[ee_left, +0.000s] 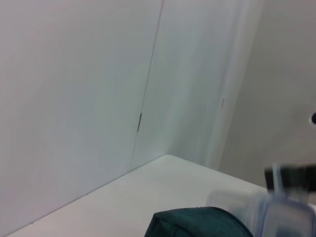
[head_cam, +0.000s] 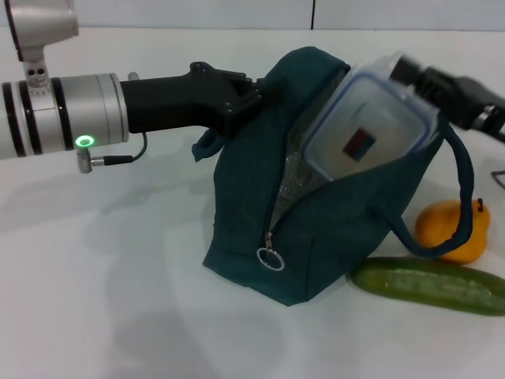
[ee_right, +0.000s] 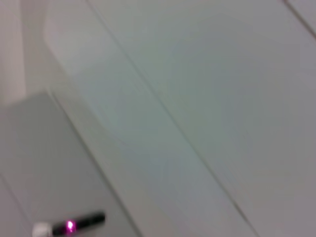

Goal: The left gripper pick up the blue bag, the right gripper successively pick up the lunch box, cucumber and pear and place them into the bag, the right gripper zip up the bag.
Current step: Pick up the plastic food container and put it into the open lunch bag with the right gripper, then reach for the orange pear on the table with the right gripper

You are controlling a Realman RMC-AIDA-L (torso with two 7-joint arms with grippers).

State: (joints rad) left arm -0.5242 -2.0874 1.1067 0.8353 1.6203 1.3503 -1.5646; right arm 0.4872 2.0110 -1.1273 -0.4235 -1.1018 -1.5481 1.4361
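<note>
Head view, centre of frame: the blue bag [head_cam: 316, 213] stands on the white surface [head_cam: 102, 300], mouth unzipped and gaping toward upper right, foil lining showing along the slit. The zipper pull [head_cam: 270, 257] hangs low on the near face.

The left gripper [head_cam: 251, 93] comes in from the left edge, upper-middle of frame, its jaws pinching the bag's upper left fabric edge and holding the mouth up.

The lunch box [head_cam: 369, 130] sits tilted in the bag's mouth, upper right of centre: lower end inside the opening, upper end still proud of the rim. Its long axis runs diagonally, from lower left inside the bag up to upper right. The lid with its small red-and-blue label faces the camera.

The right gripper [head_cam: 412, 73] enters from the upper right corner and meets the box's upper right end. Its jaws appear to be clamped on that end, though the fingertips are hidden behind the box.

Key relation: the box's axis lines up with the open slit, and the right gripper pushes along that same diagonal, down and left. Judgement: the box is partly in; further travel along the axis should seat it.

The cucumber [head_cam: 430, 285] lies lengthwise at lower right, just beside the bag's base. The pear [head_cam: 452, 230] sits behind it, near the loop handle [head_cam: 465, 178]. Both are on the right gripper's side.

Left wrist view: the bag's top [ee_left: 197, 223] and box corner [ee_left: 284, 217] at bottom edge only. Right wrist view shows nothing of the task.
</note>
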